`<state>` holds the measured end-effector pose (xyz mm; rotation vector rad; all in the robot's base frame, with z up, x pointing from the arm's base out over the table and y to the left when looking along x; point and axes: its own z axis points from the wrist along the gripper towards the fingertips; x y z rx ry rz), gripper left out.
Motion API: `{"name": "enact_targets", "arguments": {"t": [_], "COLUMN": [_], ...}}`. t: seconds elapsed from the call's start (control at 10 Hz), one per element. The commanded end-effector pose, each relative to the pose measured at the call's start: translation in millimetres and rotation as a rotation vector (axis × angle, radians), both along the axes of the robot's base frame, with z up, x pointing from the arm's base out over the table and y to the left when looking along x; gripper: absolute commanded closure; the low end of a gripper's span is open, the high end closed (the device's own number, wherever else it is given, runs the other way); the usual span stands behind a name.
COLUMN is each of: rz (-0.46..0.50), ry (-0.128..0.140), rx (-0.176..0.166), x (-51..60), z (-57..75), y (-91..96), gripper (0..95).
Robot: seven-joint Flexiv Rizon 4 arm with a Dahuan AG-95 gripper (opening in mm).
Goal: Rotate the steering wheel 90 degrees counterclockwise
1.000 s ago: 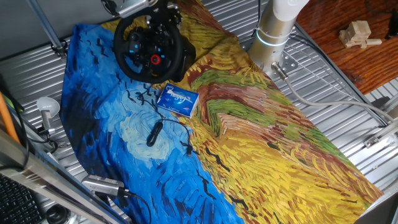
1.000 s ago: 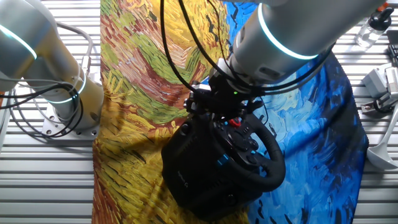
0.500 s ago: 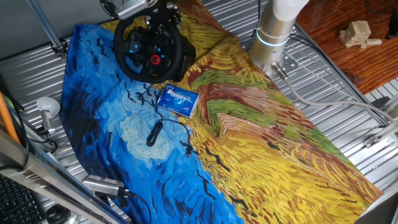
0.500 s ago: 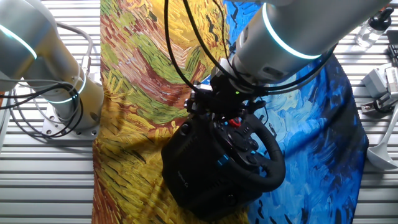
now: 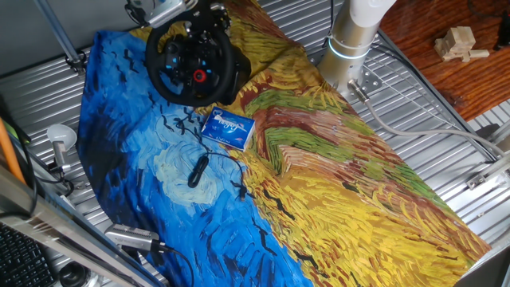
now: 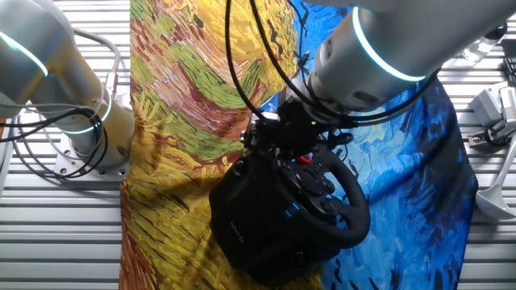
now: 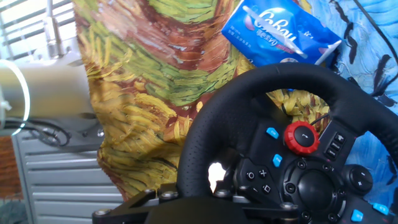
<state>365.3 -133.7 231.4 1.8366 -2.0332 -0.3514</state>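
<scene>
At the same height as a second ago, the arm's tool [image 6: 278, 133] hovers over the steering wheel's [image 5: 190, 61] upper rim at the painted tabletop's [image 5: 335, 183] far end; its jaw state cannot be told.

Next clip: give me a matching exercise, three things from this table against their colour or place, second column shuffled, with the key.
Things:
1. steering wheel
2. packet
3. cable

Descriptions:
A. blue, lying flat on the cloth just in front of the wheel
B. thin and black, loose on the blue part of the cloth
C. black rim, red knob on the hub

Pairs: 1-C, 2-A, 3-B
</scene>
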Motion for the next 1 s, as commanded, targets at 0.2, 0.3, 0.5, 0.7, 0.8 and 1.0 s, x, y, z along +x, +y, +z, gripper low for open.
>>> {"name": "enact_targets", "arguments": {"t": [0.2,0.3,0.5,0.7,0.8,1.0], "rz": [0.026,0.032,0.067,0.107,0.129,0.156], "ry": [0.015,0.017,0.035,0.041,0.044,0.052], "rx": [0.013,0.017,0.032,0.055,0.064,0.075], "x": [-0.3,-0.3,-0.3,-0.1,0.1,-0.1], "z": [2.4,2.6,3.0,4.1,5.1,6.7], "y": [-6.0,-6.4,-7.3,-9.0,-10.5,-14.3], "gripper": [95.0,95.0,95.0,95.0,95.0,95.0]}}
